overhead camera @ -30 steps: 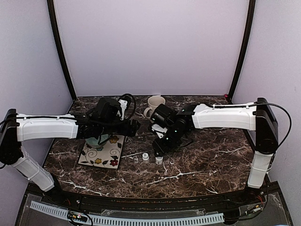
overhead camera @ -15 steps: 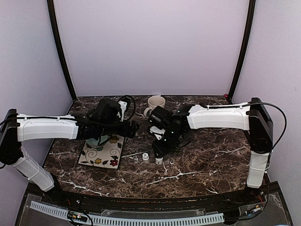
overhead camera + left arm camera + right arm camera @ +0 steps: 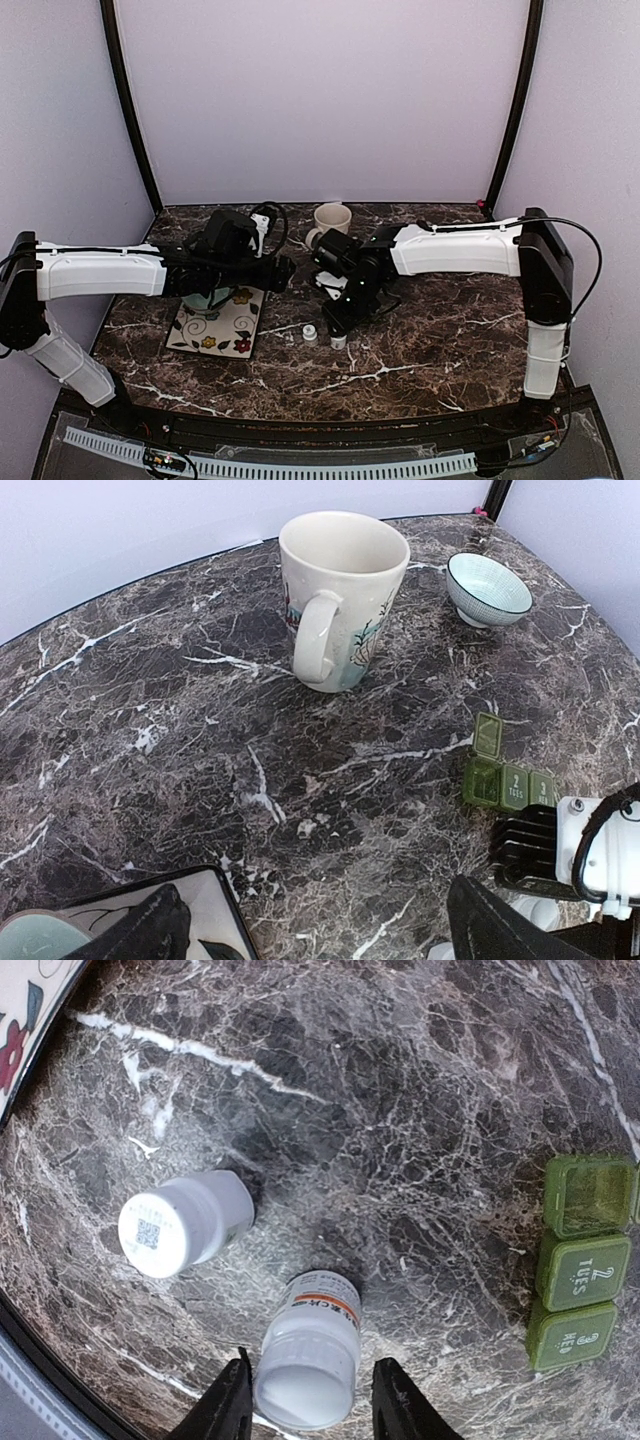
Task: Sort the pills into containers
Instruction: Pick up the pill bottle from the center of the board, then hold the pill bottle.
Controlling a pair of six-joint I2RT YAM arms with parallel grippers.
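Observation:
Two white pill bottles stand on the marble. The orange-striped bottle sits between the fingers of my right gripper. The jaws are open around it, with a narrow gap on the right side. The other bottle stands just to its left. The containers are a dark green pill box of three joined compartments, the end one with its lid up. No loose pills show. My left gripper hangs open over bare marble, holding nothing.
A cream mug stands at the back, with a small blue-rimmed bowl to its right. A floral mat carrying a teal cup lies under the left arm. The right arm's wrist shows beside the pill box.
My right gripper has shifted slightly left over the orange-striped bottle and its jaws have narrowed around it. The left arm has not moved.

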